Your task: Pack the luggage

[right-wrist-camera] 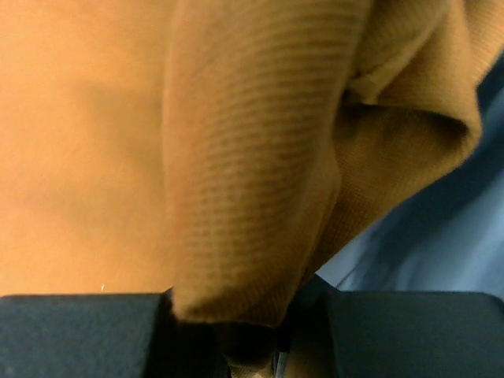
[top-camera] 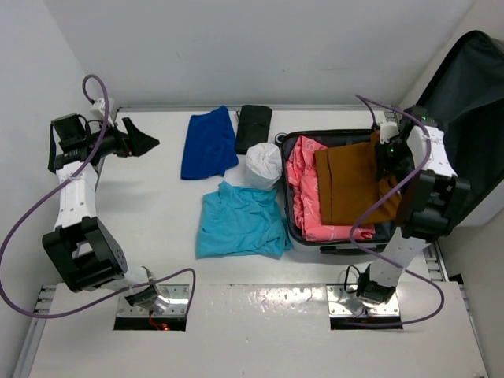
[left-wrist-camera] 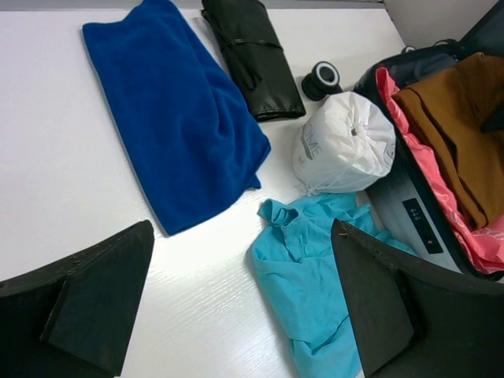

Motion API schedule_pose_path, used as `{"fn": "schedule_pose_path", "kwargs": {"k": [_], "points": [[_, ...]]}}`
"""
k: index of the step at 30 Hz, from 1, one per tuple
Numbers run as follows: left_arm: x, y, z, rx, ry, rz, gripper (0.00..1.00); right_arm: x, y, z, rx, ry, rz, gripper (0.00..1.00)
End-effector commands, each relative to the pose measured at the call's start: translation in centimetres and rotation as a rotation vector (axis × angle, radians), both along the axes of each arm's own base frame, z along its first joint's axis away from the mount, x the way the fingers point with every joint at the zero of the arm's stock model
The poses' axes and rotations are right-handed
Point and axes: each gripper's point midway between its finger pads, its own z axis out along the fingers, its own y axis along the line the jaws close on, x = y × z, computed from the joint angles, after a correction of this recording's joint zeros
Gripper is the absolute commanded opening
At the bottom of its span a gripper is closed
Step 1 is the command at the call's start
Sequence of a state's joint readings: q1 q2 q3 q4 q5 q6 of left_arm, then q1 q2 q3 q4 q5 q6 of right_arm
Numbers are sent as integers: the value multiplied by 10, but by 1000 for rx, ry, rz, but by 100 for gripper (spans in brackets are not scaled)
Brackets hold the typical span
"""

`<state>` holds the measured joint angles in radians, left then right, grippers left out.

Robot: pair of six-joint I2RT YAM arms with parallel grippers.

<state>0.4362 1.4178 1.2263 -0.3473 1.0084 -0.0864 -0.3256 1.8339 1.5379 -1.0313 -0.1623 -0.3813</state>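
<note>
My left arm (top-camera: pixel 72 201): base near-left, reaching far along left edge, wrist bent toward right. Left jaws spread wide, nothing between them, fingers (left-wrist-camera: pixel 98 303) hovering above worktop. My right arm (top-camera: pixel 398 256): base near-right, elbow raised, wrist folded back toward left. Right jaws pinched nearly closed on fold of brown cloth (right-wrist-camera: pixel 252 157).
</note>
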Motion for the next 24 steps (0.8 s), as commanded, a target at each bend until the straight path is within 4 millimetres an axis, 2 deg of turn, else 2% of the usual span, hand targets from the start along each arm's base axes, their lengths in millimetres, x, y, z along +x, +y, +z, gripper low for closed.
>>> {"fn": "schedule_pose_path", "kwargs": {"k": [1, 3, 7, 8, 10, 11, 13, 15, 16, 19, 20, 23, 24], "points": [[7, 2, 8, 40, -52, 9, 100, 38, -51, 8, -251, -93, -41, 0], [8, 2, 9, 44, -61, 9, 100, 44, -60, 5, -307, -98, -48, 0], [10, 6, 9, 57, -65, 28, 100, 42, -81, -1, -410, -92, -83, 0], [10, 6, 9, 57, -65, 28, 100, 51, -87, 4, -445, -149, -90, 0], [11, 6, 10, 54, -68, 31, 100, 49, -93, 1, -491, -147, -98, 0], [14, 5, 6, 56, -57, 33, 100, 57, -96, 2, -509, -180, -106, 0], [16, 8, 6, 61, -56, 55, 100, 61, -100, 1, -533, -184, -124, 0], [17, 10, 6, 58, -48, 69, 100, 61, -92, -5, -513, -171, -101, 0], [20, 14, 5, 72, -52, 90, 100, 61, -86, -7, -511, -160, -83, 10], [22, 20, 8, 80, -51, 138, 100, 54, -68, -11, -473, -133, -53, 27], [22, 21, 4, 82, -41, 147, 100, 54, -63, -10, -456, -134, -41, 43], [21, 22, 12, 88, -62, 160, 100, 59, -39, 16, -365, -194, -39, 63], [21, 22, 14, 91, -70, 161, 100, 64, -35, 35, -352, -232, -48, 66]]}}
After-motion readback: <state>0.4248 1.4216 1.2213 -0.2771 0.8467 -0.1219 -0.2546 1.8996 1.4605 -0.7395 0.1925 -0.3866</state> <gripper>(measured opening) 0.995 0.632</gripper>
